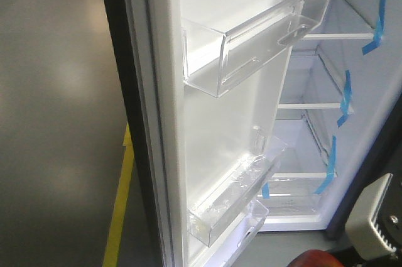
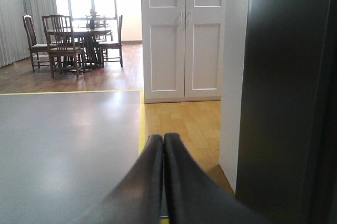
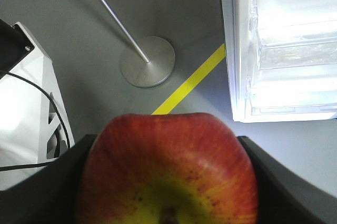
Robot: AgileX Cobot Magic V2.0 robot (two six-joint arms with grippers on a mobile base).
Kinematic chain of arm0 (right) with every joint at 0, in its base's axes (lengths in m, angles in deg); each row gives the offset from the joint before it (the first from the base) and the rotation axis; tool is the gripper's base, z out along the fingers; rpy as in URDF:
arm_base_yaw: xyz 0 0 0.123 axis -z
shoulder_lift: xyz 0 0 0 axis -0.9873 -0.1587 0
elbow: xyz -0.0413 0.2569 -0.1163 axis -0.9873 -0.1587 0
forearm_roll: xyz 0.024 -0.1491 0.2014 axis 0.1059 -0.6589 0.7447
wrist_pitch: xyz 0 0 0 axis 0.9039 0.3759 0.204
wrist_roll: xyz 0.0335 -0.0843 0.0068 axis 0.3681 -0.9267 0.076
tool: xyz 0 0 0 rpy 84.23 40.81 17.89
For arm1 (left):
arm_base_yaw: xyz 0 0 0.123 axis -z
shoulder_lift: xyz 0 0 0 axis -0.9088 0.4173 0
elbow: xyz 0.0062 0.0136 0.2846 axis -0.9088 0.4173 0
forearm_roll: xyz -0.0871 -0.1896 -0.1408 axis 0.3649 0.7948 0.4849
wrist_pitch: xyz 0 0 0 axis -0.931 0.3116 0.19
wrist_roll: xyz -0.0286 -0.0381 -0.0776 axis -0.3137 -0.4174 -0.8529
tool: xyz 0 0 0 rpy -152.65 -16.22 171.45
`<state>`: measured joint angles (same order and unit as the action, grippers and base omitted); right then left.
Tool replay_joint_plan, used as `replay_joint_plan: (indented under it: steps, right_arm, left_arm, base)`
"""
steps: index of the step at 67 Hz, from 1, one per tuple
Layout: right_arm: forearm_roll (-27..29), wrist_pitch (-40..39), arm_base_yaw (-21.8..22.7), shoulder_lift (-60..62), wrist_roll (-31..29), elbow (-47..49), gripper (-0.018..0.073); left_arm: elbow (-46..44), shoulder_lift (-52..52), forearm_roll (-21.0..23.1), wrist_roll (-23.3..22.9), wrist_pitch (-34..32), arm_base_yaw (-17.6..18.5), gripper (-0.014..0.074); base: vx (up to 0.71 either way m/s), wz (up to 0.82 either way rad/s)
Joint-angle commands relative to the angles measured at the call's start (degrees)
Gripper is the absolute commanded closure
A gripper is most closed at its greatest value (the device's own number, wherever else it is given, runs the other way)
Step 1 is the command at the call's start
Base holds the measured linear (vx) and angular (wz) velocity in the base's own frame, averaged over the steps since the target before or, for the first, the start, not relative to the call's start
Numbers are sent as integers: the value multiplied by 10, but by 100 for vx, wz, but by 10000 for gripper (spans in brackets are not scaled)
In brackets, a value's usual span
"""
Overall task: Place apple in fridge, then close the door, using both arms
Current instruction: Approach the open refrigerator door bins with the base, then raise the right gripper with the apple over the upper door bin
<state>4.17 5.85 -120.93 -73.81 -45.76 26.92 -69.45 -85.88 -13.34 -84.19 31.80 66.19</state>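
Just outside the fridge [image 1: 301, 78], low before its open door [image 1: 220, 122], the apple [image 3: 168, 176] is clamped between the dark fingers [image 3: 276, 182] of the right gripper [image 3: 169, 150], which are spread only as wide as the fruit so that it can be carried in to a white shelf [image 1: 314, 105] without slipping. Beside the fridge's dark outer face the left gripper [image 2: 164, 142] is held empty with its fingers pressed together, seemingly so that the door can be pushed shut once the apple is set inside.
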Motion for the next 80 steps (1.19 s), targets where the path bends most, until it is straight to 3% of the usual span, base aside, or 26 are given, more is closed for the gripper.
replay_joint_plan:
  steps: [1,59,70,80]
  right_arm:
    - [12,-33,1,2,-4,16,400]
    - [8,-59,1,1,-5,16,400]
    - [-86,-98,1,1,-9,16,400]
    - [-216,-125,1,-2,85,19,400]
  left_arm:
    - [-9,-7,2,-5,-43,-1,603]
    - [-9,-7,2,-5,-43,-1,603]
    - [-9,-7,2,-5,-43,-1,603]
    - [-9,-7,2,-5,-43,-1,603]
  base:
    - [0,0]
    - [0,0]
    - [0,0]
    - [0,0]
